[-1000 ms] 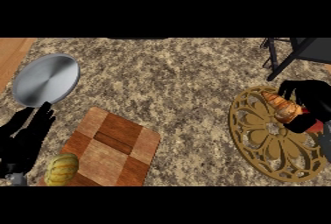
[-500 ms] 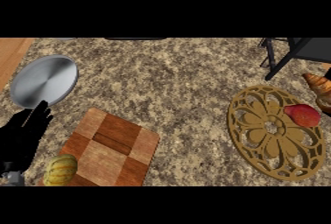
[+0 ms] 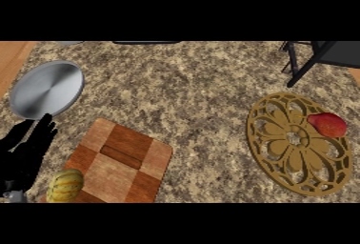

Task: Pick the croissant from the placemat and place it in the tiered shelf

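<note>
The round golden openwork placemat [image 3: 281, 155] lies at the right of the head view, with a red fruit [image 3: 327, 125] on its upper right part. No croissant shows on it or anywhere else in view. Black legs of the tiered shelf [image 3: 308, 61] stand at the top right corner, just beyond the placemat. My left hand [image 3: 25, 159] rests open at the lower left edge, fingers pointing up, holding nothing. My right hand is out of the picture.
A silver plate [image 3: 45, 89] lies at the upper left. A checkered wooden cutting board [image 3: 119, 162] sits at the lower left beside my left hand, with a yellow-green ribbed squash [image 3: 65, 186] at its near corner. Speckled stone counter spans the middle.
My right hand, curled round the croissant over the placemat's right edge a second ago, has moved off to the right and out of view with it. The red fruit now shows uncovered.
</note>
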Robot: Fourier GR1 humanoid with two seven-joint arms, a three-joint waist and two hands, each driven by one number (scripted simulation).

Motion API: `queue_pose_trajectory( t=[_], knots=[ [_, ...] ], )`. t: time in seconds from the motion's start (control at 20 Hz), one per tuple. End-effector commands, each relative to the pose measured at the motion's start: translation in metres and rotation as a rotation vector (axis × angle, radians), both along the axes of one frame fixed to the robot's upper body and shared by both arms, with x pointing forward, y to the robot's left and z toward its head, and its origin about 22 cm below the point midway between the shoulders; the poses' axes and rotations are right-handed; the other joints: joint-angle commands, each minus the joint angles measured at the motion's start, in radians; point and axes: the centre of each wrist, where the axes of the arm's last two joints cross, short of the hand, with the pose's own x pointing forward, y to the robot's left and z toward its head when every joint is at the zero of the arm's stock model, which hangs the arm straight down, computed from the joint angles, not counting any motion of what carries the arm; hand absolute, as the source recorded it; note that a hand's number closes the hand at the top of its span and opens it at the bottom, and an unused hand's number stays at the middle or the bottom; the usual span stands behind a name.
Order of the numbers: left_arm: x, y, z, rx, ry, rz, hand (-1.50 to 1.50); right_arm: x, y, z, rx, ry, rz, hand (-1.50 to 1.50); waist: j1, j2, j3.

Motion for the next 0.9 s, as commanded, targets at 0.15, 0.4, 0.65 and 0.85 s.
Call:
queue_pose_trajectory(
  t=[0.15, 0.4, 0.65, 0.85],
  knots=[
    [0.021, 0.023, 0.005, -0.011, -0.004, -0.012, 0.00, -0.016, -0.002, 0.057, 0.109, -0.095, -0.029, 1.50, 0.008, 0.005, -0.001],
    [0.006, -0.006, 0.005, -0.011, 0.006, -0.020, 0.00, -0.013, -0.004, 0.094, 0.057, -0.175, -0.163, 1.50, 0.027, 0.006, 0.000],
    [0.026, -0.007, 0.027, 0.004, -0.021, -0.028, 0.00, -0.005, -0.017, 0.119, -0.083, -0.171, -0.249, 1.50, 0.037, 0.011, 0.001],
    [0.008, -0.018, 0.007, -0.009, -0.019, -0.039, 0.00, 0.016, -0.017, 0.110, -0.122, -0.164, -0.229, 1.50, 0.037, 0.009, 0.001]
  ],
)
